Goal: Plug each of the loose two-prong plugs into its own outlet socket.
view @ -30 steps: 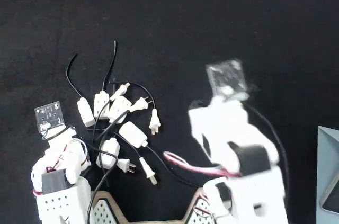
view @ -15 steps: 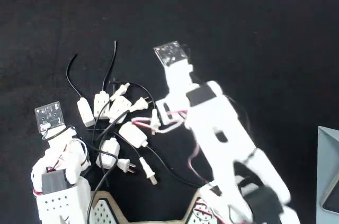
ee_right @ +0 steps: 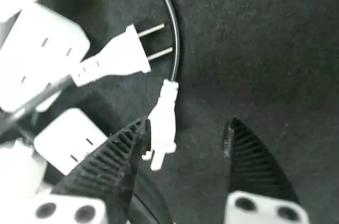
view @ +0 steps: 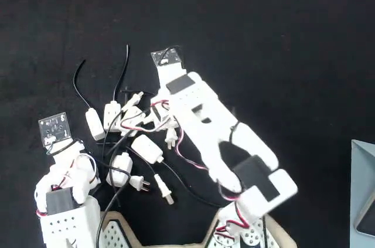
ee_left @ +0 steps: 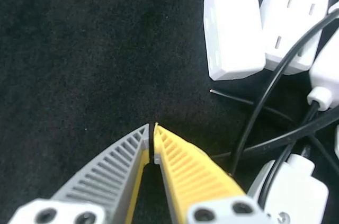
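Looking on, I'd say nothing is plugged in yet: about five loose plugs [view: 163,189] and five white sockets [view: 146,149] lie tangled on the table [view: 281,54] near the left arm [view: 64,201], the right gripper [ee_right: 186,126] gaping empty beside one plug [ee_right: 164,123], the left gripper [ee_left: 153,128] pinched closed on nothing.

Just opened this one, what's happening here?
The right gripper hangs open over the white pile of plugs and cords on the black table, with one small plug close beside one finger, not gripped. The left gripper sits shut over bare cloth beside two outlet sockets. The plugs whose prongs show are unplugged.
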You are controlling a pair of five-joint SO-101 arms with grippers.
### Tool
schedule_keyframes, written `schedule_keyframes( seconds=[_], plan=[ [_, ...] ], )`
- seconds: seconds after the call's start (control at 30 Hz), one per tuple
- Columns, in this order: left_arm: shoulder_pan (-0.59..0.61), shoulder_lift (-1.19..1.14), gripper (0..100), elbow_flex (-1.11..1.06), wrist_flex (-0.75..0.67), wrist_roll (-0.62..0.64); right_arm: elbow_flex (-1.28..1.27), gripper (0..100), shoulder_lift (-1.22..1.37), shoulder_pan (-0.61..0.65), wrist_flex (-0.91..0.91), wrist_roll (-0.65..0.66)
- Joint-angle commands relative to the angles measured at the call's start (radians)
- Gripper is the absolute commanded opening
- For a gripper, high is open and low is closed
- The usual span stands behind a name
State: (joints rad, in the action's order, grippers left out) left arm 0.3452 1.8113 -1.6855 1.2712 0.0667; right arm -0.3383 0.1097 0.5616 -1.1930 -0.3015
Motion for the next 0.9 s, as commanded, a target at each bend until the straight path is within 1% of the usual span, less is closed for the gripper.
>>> schedule_keyframes(
  seconds=[0.0,0.23,0.4,0.5,0.7,0.87],
  plan=[
    [0.002,0.006,3,-0.013,0.003,0.003,0.093,23.5,0.07,0.014,0.0,-0.077],
    [0.002,0.006,3,-0.013,0.003,0.003,0.16,23.4,0.189,0.015,-0.006,-0.094],
    [0.002,0.006,3,-0.013,0.003,0.003,0.16,23.4,0.22,0.017,-0.012,-0.103],
    [0.002,0.006,3,-0.013,0.003,0.003,0.165,23.3,0.222,0.02,-0.046,-0.123],
    [0.002,0.006,3,-0.013,0.003,0.003,0.165,23.3,0.223,0.092,-0.097,-0.127],
    [0.002,0.006,3,-0.013,0.003,0.003,0.165,23.3,0.223,0.095,-0.097,-0.127]
  ],
)
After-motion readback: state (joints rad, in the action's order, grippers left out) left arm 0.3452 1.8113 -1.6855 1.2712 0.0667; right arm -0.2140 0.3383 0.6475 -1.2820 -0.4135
